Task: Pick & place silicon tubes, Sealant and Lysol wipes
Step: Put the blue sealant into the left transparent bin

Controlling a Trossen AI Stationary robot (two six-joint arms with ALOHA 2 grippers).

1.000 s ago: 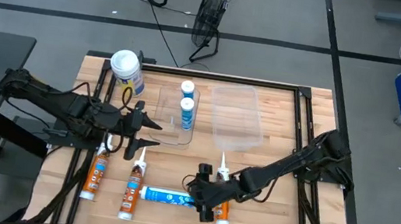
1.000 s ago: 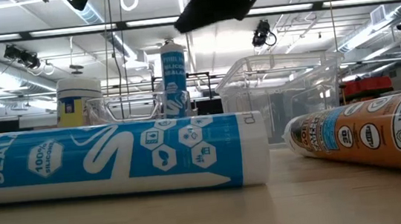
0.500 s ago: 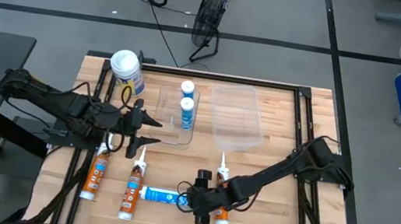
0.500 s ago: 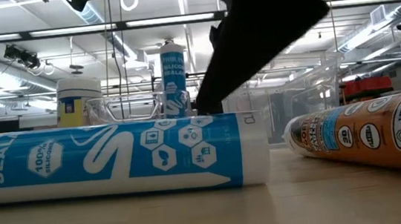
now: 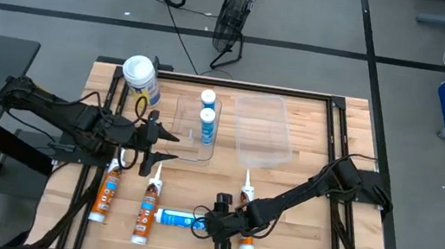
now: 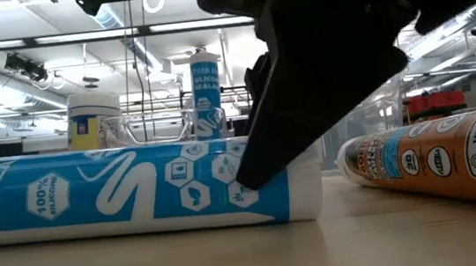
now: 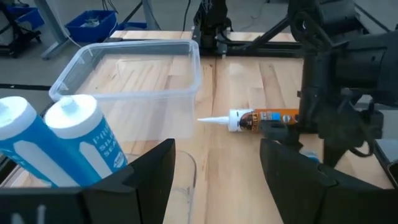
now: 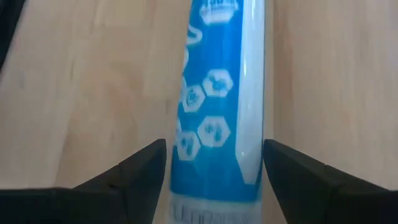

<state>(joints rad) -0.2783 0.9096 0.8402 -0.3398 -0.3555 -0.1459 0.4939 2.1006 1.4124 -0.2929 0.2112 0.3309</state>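
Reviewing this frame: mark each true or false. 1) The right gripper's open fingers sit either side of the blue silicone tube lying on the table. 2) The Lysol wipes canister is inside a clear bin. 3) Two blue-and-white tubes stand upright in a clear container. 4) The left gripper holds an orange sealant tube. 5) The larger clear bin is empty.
1) True: the right gripper straddles the blue silicone tube, fingers open on both sides.
2) False: the Lysol wipes stand on the bare table beside the clear container.
3) True: two upright tubes stand in it.
4) False: the left gripper is open and empty, hovering above the orange sealant tubes.
5) True: the larger clear bin holds nothing.
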